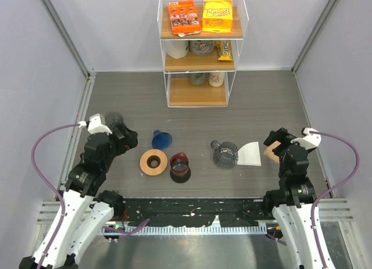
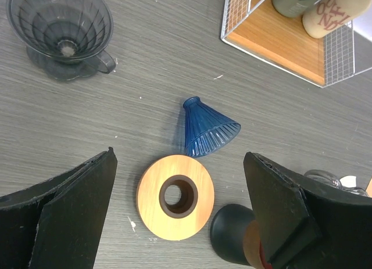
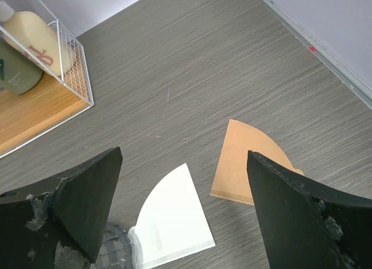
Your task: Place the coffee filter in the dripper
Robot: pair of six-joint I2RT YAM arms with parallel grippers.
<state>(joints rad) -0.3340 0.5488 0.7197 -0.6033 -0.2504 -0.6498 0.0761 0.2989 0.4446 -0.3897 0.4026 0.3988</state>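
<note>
Grey wood-grain tabletop (image 1: 261, 100), matte, with pale lavender walls on three sides. A white wire rack (image 1: 195, 97) with wooden shelves stands at the top centre of the overhead view. One orange and one yellow snack box (image 1: 185, 17) lie on its top tier.

Left gripper (image 2: 179, 155): black, rough-edged fingers spread wide apart, nothing between them, hanging over the table. Under it in the wrist view:
- flat wooden ring (image 2: 175, 196), round, with a dark centre hole
- blue dripper (image 2: 204, 128), a ribbed translucent cone lying on its side just above the ring, touching its edge
- smoky grey dripper (image 2: 61, 28), upper left, upright, ribbed inside, with a small handle
- dark cup (image 2: 229, 234) with a reddish rim, lower right, partly behind a finger

Right gripper (image 3: 183, 154): fingers also parted wide, holding nothing.
- white paper filter (image 3: 174, 219), fan-shaped, lies flat at bottom centre of the right wrist view, its lower left corner against a clear glass dripper (image 3: 113, 251)
- brown paper filter (image 3: 247, 164), same fan shape, lies flat just right of the white one, not touching it

Overhead, both filters sit right of centre, between the glass dripper and the right gripper. Neither filter is inside any dripper.
</note>
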